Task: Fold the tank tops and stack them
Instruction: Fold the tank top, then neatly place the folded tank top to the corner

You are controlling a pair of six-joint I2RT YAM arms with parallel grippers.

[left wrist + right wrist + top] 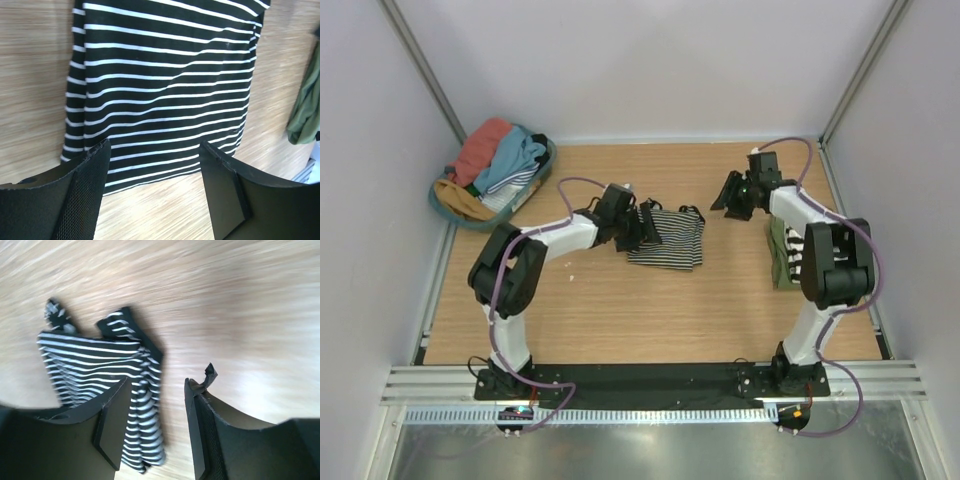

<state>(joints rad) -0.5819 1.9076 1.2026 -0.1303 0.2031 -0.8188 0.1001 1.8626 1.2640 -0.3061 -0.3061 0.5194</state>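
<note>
Overhead view looks down from behind; both close wrist views share the striped top (pixel 165 90).

The left arm (pixel 510 270) and the right arm (pixel 835 262) are showing white tube-like links between bulky black joint housings, each rising from a black mount on a long black base plate (pixel 650 381). A thin purplish cable (pixel 580 180) is looping along each arm. The left end effector (pixel 155 150) and the right end effector (pixel 152 385) are showing flat matte-black fingers, one pad on each bearing a fine mesh texture.
</note>
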